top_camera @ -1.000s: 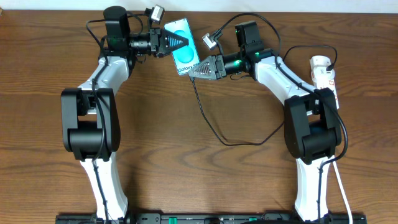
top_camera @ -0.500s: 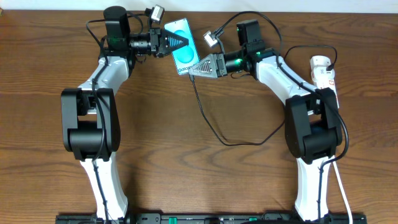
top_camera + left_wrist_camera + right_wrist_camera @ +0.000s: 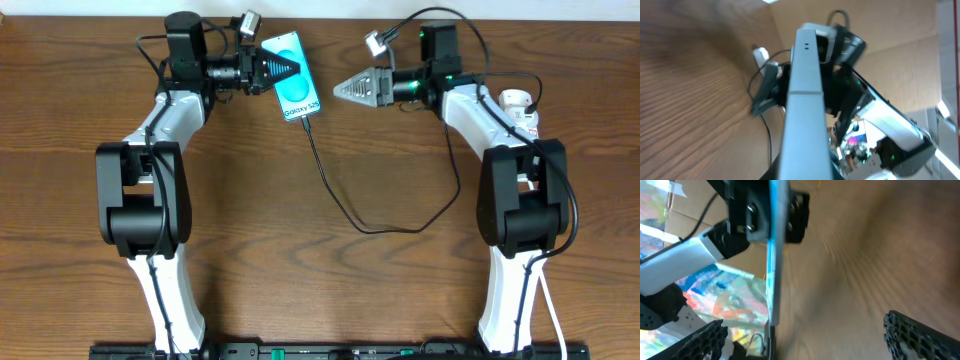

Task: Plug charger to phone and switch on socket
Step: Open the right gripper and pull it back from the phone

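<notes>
Overhead: left pincer [image 3: 293, 68] was clamped shut on the phone [image 3: 298, 92] near the table's [image 3: 320, 300] far edge. The charger [image 3: 362, 231] cable ended right at the phone's lower end. Right pincer [image 3: 342, 90] was wide open, holding nothing, apart from the phone. Socket [image 3: 520, 112] sat by the right arm.
Left wrist: phone [image 3: 802, 110] edge-on in the grip.
Right wrist: 2 fingers [image 3: 705, 340] spread, phone [image 3: 774, 255] edge-on ahead.

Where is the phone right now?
The phone is top centre-left in the overhead view, gripped by the left gripper, the charger running from its near end.
</notes>
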### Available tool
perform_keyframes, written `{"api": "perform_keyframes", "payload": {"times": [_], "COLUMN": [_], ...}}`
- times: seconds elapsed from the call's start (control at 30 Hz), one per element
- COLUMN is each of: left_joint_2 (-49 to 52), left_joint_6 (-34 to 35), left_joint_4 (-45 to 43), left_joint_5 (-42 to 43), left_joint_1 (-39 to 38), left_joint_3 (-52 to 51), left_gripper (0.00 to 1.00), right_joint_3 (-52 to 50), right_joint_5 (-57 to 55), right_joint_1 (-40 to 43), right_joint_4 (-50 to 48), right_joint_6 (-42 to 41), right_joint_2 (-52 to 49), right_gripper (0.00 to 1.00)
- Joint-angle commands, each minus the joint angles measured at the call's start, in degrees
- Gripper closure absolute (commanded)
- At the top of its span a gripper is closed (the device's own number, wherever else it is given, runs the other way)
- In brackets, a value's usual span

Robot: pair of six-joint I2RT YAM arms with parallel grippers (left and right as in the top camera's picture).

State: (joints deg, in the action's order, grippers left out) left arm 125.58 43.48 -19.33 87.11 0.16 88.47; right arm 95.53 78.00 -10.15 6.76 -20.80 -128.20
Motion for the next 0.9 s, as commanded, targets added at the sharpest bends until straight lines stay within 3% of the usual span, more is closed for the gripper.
{"api": "perform_keyframes", "payload": {"times": [0.0, 0.2, 0.3, 0.43, 0.63, 0.87], "left_joint_2": [-1.4, -1.4, -1.4, -1.4, -1.4, -1.4], "left_joint_6": [-0.3, -1.6, -5.9, -16.7, -21.2, -26.1], "left_joint_4": [2.9, 7.5, 14.2, 28.6, 34.9, 42.5], "left_joint_5": [-3.1, -8.0, -12.3, -19.0, -21.7, -27.4], "left_joint_1": [1.1, 1.4, 1.4, 1.4, 1.4, 1.4], "left_joint_3": [0.6, 0.6, 0.6, 0.6, 0.6, 0.6], "left_gripper": [0.93, 0.93, 0.93, 0.93, 0.93, 0.93], "right_joint_3": [0.8, 0.8, 0.8, 0.8, 0.8, 0.8], "right_joint_5": [2.3, 3.9, 5.1, 6.4, 7.7, 8.1], "right_joint_1": [0.7, 0.7, 0.7, 0.7, 0.7, 0.7], "right_joint_4": [-5.8, -22.2, -34.5, -50.7, -59.7, -60.4], "right_joint_6": [-7.7, -20.6, -30.6, -43.7, -51.2, -51.9], "right_joint_2": [1.7, 1.7, 1.7, 1.7, 1.7, 1.7], "right_gripper": [0.01, 0.01, 0.01, 0.01, 0.01, 0.01]}}
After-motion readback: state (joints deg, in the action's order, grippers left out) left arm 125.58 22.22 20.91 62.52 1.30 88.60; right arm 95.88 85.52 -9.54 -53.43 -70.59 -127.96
